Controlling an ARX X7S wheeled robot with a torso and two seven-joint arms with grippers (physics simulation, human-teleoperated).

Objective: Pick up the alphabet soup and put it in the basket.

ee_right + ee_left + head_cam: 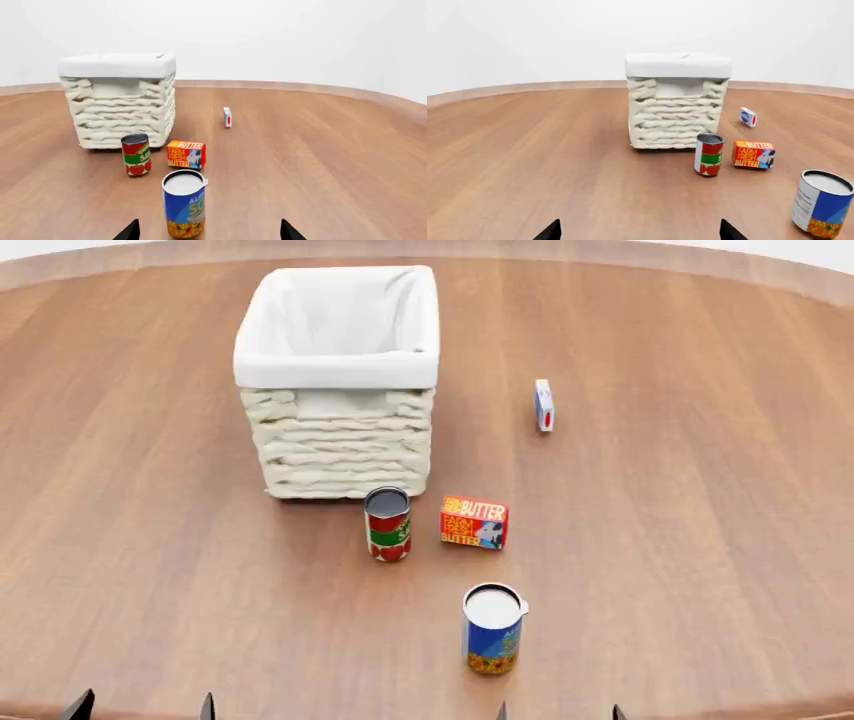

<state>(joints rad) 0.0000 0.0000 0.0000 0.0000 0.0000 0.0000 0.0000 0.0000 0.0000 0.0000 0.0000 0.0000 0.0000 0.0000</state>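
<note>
The alphabet soup can [491, 630], white top, blue label, yellow-orange lower band, stands upright on the wooden table, nearest me. It also shows in the right wrist view [184, 204] and in the left wrist view [822, 203]. The cream wicker basket [340, 430] with a white liner stands farther back; it shows in the wrist views too [677, 107] [120, 107]. My right gripper [558, 712] is open, just short of the soup can, its fingertips [131, 231] wide apart. My left gripper [140, 707] is open and empty at the near left; its fingertips [550, 231] show over bare wood.
A red-and-green can [387, 524] with a dark top stands in front of the basket. An orange butter box [474, 522] lies beside it. A small white, blue and red box [543, 404] stands to the right of the basket. The table's curved far edge [667, 252] runs behind.
</note>
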